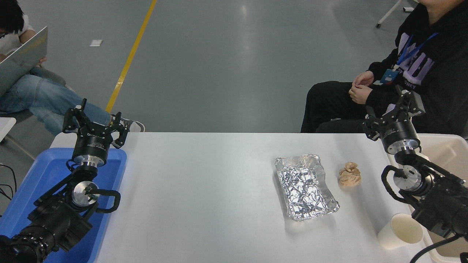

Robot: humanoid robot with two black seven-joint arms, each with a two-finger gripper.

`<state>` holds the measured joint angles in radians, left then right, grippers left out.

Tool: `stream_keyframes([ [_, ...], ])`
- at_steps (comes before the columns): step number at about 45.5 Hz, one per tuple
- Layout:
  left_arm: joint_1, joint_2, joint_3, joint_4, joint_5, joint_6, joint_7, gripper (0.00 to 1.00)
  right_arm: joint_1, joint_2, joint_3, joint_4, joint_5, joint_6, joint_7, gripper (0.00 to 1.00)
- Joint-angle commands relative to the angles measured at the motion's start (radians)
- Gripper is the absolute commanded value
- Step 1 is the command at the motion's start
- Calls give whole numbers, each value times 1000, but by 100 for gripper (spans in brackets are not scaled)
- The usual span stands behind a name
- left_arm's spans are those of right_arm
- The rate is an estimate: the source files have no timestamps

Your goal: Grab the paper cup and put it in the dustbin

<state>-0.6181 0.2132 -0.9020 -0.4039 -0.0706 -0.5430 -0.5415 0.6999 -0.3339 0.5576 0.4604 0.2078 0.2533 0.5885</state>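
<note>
The paper cup (399,231) is plain cream-white and sits on the white table (204,190) near its front right corner. Its open mouth faces up and to the right; I cannot tell whether it stands upright or leans. The dustbin (446,145), a beige tub, runs along the table's right edge, largely hidden behind my right arm. My right gripper (389,109) is open and empty, raised over the tub's far left corner, well beyond the cup. My left gripper (95,118) is open and empty, parked above the blue bin.
A blue plastic bin (109,171) sits at the table's left edge under my left arm. A crinkled silver foil tray (305,186) and a crumpled brown paper ball (350,174) lie right of centre. One person (420,73) sits at the far right, another person (33,91) at the far left.
</note>
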Motion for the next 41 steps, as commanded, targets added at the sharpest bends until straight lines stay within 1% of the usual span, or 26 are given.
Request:
stream_keyframes([
  [1,0,0,0,0,0,0,0,99,9,15,-45,-31,7,0,28,100],
  [41,0,0,0,0,0,0,0,99,4,10,-59,-14,7,11,25,100],
])
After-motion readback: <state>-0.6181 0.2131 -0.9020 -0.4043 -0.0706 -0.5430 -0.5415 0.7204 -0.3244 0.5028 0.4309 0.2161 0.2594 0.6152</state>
